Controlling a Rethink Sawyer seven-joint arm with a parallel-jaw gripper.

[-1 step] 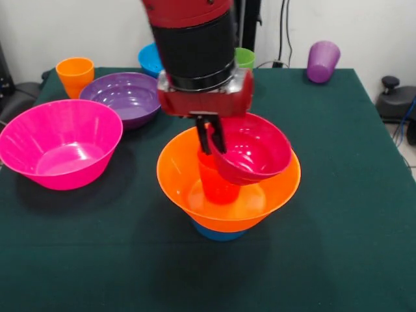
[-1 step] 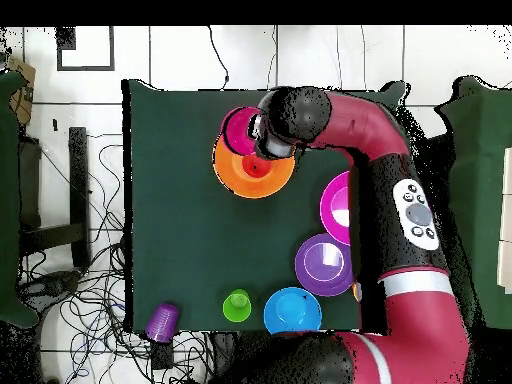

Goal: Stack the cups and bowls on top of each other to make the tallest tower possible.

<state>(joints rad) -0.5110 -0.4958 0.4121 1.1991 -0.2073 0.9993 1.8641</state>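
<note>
Step in hand: the gripper [image 1: 210, 138] holds the red bowl [image 1: 252, 151] by its rim, clenched on the near edge to my right, and carries it over the tower.
Tower: a light-blue bowl [image 1: 218, 232] sits as base on the green surface [image 1: 338, 214]; the orange bowl [image 1: 229, 188] rests on it, with a red cup [image 1: 216, 179] standing upright inside.
Red bowl: tilted, its lower side just over or touching the cup's top; I cannot tell which.
Other pieces: pink bowl [image 1: 60, 143], purple bowl [image 1: 125, 96], blue bowl [image 1: 151, 60], orange cup [image 1: 75, 75], green cup [image 1: 244, 58] and purple cup [image 1: 322, 61] lie well apart from the tower.
Next move, as a judgement: level the red bowl, centre it on the cup, lower gently, then let go without nudging the stack.
</note>
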